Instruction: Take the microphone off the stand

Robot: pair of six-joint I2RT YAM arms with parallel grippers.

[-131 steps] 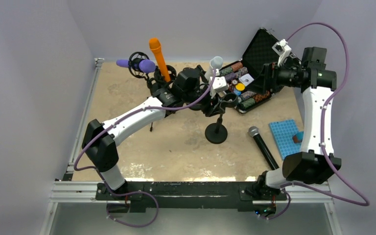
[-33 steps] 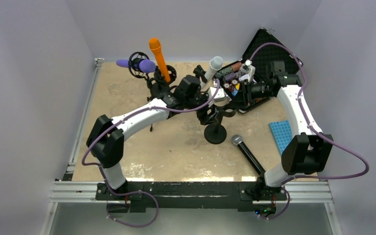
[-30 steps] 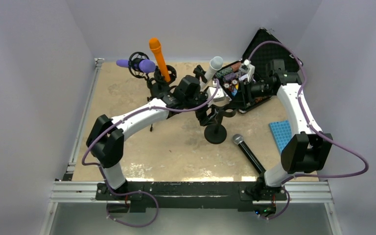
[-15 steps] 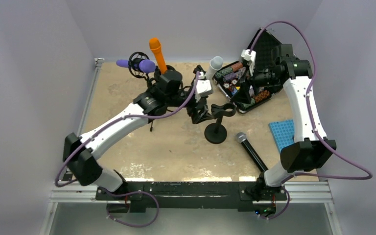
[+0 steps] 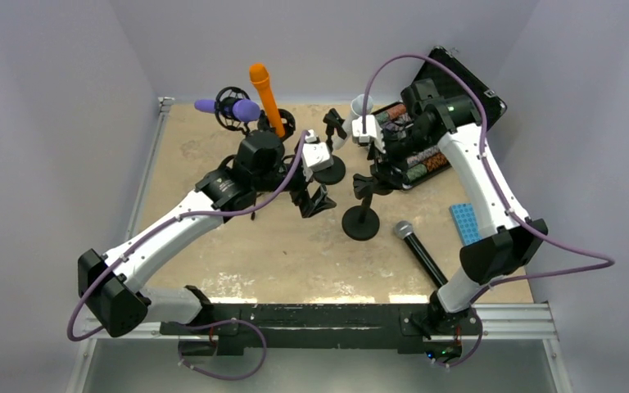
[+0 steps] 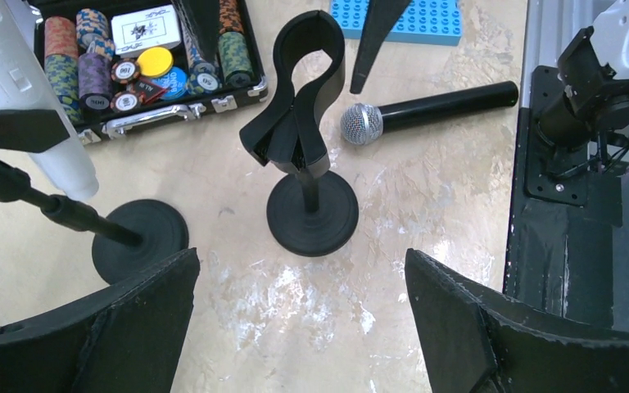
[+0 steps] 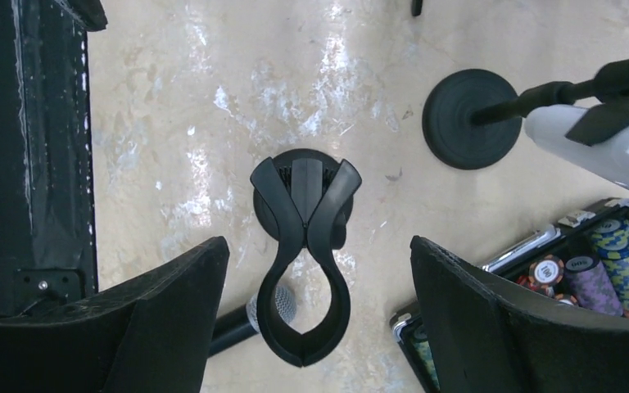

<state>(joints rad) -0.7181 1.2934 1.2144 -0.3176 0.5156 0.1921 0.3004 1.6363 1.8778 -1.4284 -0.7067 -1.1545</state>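
Black microphone (image 5: 416, 250) lies on the counter (image 5: 311, 254) near its empty clip stand (image 5: 362, 211); left pincer (image 6: 300, 262) and right pincer (image 7: 319, 243) both gape wide, holding nothing. We judge either could clip the light stand and topple it, or set the round microphone rolling. Counter mottled beige, worn pale; walls (image 5: 65, 123) plain lilac-grey.

Table (image 5: 213, 237): stand (image 5: 361, 223), microphone (image 5: 420, 254), chip case (image 6: 131, 57), blue plate (image 5: 464, 223).

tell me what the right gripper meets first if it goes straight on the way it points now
Most likely the black plastic clip atop the empty round-based microphone stand: it sits centred between the right gripper's open fingers. Depth is unclear, but nothing shows in between.
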